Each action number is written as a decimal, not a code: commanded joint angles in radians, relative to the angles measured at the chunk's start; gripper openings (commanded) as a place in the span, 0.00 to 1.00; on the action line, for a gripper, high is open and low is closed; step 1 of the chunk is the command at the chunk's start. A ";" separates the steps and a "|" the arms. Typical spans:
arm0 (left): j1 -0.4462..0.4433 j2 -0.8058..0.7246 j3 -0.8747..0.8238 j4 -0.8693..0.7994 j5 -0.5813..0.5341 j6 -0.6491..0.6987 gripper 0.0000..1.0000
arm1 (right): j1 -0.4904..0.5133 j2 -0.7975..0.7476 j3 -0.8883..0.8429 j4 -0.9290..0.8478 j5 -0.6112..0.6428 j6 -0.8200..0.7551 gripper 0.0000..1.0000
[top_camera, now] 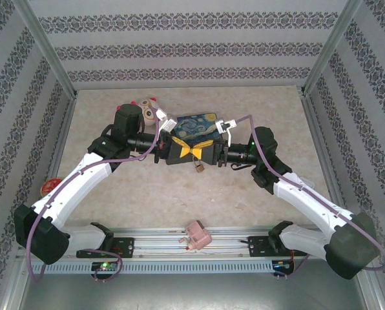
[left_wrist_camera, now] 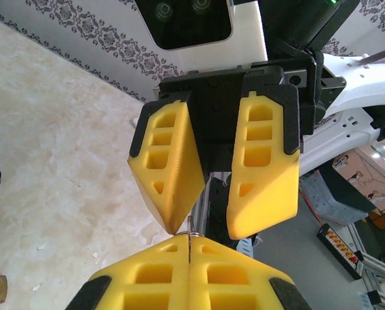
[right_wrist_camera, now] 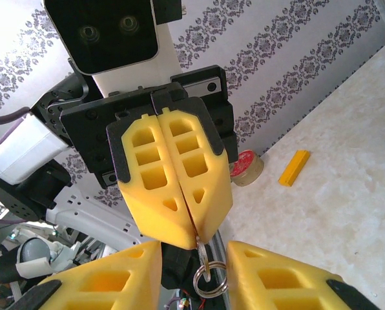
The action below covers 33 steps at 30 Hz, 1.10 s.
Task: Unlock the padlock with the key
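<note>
Pinching the key (left_wrist_camera: 190,230), left tool (right_wrist_camera: 196,237) is closed; right tool (left_wrist_camera: 204,221) gapes opposite. Padlock (top_camera: 197,168) lies on table (top_camera: 147,197), 6 o'clock of them. Key looks thin, stiff, slippery; hold by bow.

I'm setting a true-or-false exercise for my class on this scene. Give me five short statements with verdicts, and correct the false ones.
1. The left gripper is shut. True.
2. The right gripper is shut. False: its fingers stand apart.
3. A silver ring hangs from the left gripper's fingertips. True.
4. The pink block lies on the painted tin box. False: it lies apart from the box, by the near rail.
5. A yellow stick lies on the table. True.
</note>
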 commanded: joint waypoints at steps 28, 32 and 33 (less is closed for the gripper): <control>0.008 -0.006 0.005 0.051 -0.016 -0.029 0.00 | 0.013 0.001 0.014 0.030 -0.006 -0.030 0.04; 0.012 -0.015 -0.006 0.085 -0.028 -0.062 0.04 | 0.001 -0.015 -0.005 0.029 0.016 -0.034 0.00; 0.015 -0.017 -0.008 0.092 -0.031 -0.070 0.07 | -0.002 -0.019 -0.009 0.030 0.021 -0.035 0.00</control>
